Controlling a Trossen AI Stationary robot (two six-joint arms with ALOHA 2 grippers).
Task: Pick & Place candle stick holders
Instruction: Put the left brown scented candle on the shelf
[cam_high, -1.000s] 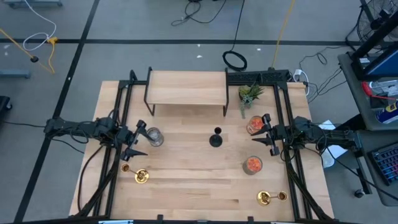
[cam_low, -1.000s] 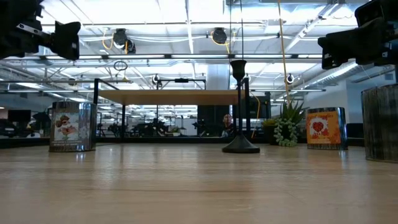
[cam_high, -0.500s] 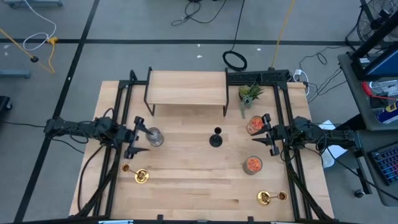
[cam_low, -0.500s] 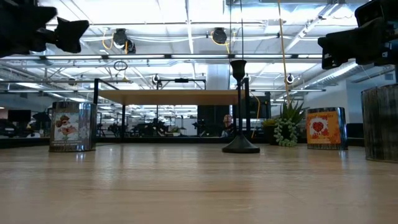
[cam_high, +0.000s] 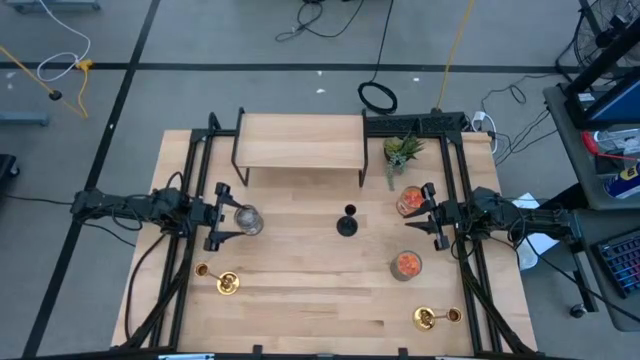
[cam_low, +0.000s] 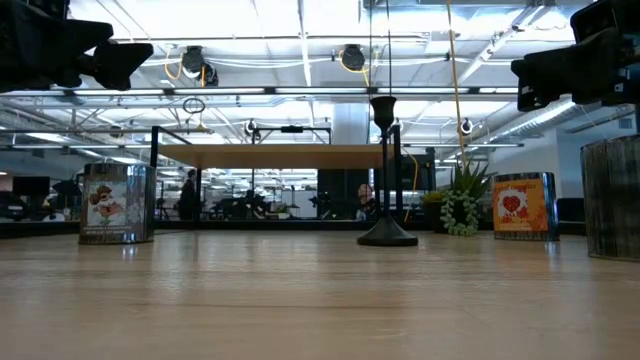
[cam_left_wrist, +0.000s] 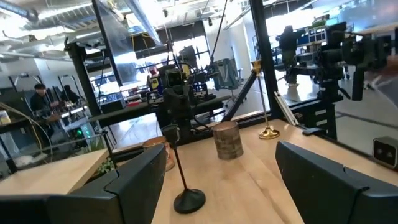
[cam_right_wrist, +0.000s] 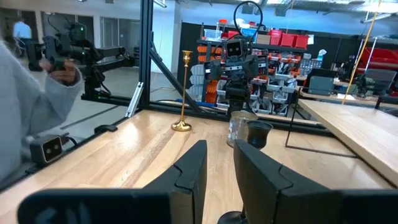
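Observation:
A black candle stick holder (cam_high: 347, 222) stands upright on its round base at the table's middle; it also shows in the low view (cam_low: 385, 170). One gold holder (cam_high: 224, 282) stands near the front left and another (cam_high: 428, 318) near the front right. My left gripper (cam_high: 218, 214) is open and empty, above the table to the left of the black holder (cam_left_wrist: 180, 168). My right gripper (cam_high: 434, 215) hovers to the right of the black holder (cam_right_wrist: 258, 134), empty, with a narrow gap between its fingers.
A clear glass jar (cam_high: 248, 220) stands just beside my left gripper. Two orange jars (cam_high: 410, 200) (cam_high: 406, 264) stand near my right gripper. A wooden shelf (cam_high: 300, 142) and a small plant (cam_high: 402, 150) stand at the far side. A person's sleeve (cam_right_wrist: 25, 124) shows beyond the table.
My left gripper has turned about its wrist and crept a little toward the table's far side. Nothing on the table has moved.

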